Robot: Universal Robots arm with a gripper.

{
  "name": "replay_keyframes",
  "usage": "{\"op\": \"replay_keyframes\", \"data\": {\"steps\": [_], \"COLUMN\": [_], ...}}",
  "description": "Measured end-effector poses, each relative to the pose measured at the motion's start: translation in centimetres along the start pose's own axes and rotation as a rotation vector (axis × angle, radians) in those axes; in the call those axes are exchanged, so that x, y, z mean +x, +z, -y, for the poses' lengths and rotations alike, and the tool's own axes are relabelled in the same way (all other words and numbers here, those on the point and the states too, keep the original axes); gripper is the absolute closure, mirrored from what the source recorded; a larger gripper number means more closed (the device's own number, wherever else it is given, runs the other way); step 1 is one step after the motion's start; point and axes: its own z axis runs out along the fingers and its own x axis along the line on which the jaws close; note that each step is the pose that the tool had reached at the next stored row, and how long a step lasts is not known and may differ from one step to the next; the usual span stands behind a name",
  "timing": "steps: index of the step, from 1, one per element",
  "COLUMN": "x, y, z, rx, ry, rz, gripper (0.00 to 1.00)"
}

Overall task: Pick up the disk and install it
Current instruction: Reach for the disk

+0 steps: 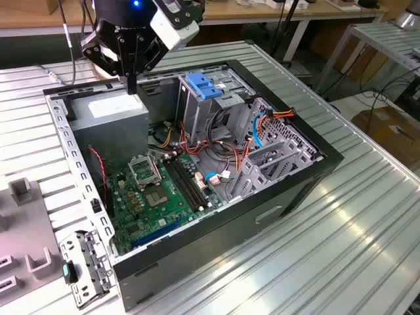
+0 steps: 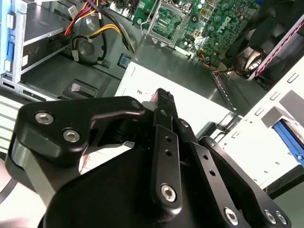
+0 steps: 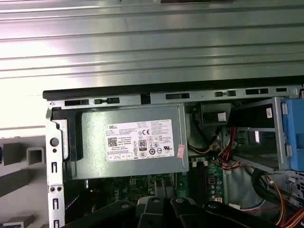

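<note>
Black two-finger gripper (image 2: 162, 94), clenched on nothing, hovers close above grey metal power supply box (image 3: 95, 142); likely best to travel high, clearing its edges.

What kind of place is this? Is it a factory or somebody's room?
Most likely a robot lab or workshop. A robot's gripper hangs over an open computer case on a ribbed metal table, and wooden workbenches with dangling cables stand behind.

Hand (image 1: 132, 84) vert., pts down, fingers (image 1: 131, 71) pressed tog.
</note>
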Motion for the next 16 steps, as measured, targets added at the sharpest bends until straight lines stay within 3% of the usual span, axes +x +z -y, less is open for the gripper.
{"op": "replay_keyframes", "data": {"steps": [16], "x": [0.45], "y": [-0.01], "z": [0.03], "rx": [0.0000], "ry": [0.000], "rz": [0.0000], "gripper": [0.89]}}
